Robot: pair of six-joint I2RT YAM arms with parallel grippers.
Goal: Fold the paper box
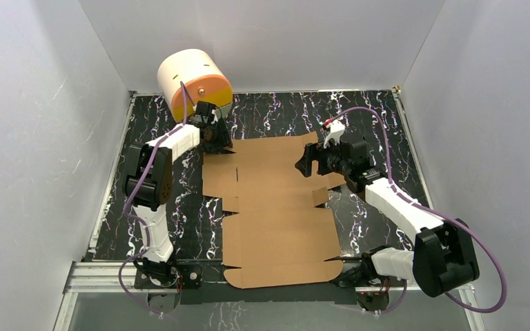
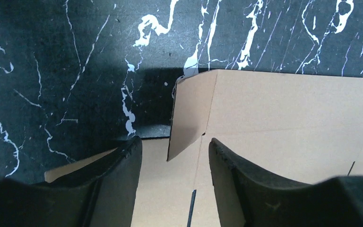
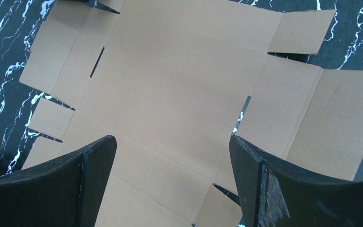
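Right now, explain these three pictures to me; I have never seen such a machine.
Two robot arms are bolted at the near edge of a black marbled table. The wide picture looks down from above and behind them; the other two come from a camera on each wrist. A flat brown cardboard sheet, the unfolded paper box, lies between them, with a cream and orange round cabinet at the far left. The left hand straddles a raised corner flap, not yet clamped. The right hand hangs wide open above the sheet, holding nothing.

Top view: bright, even, sharp. Left wrist view: dimmer, with a hard shadow on the desk beside the paper box. Close up, the right fingers read slightly soft.
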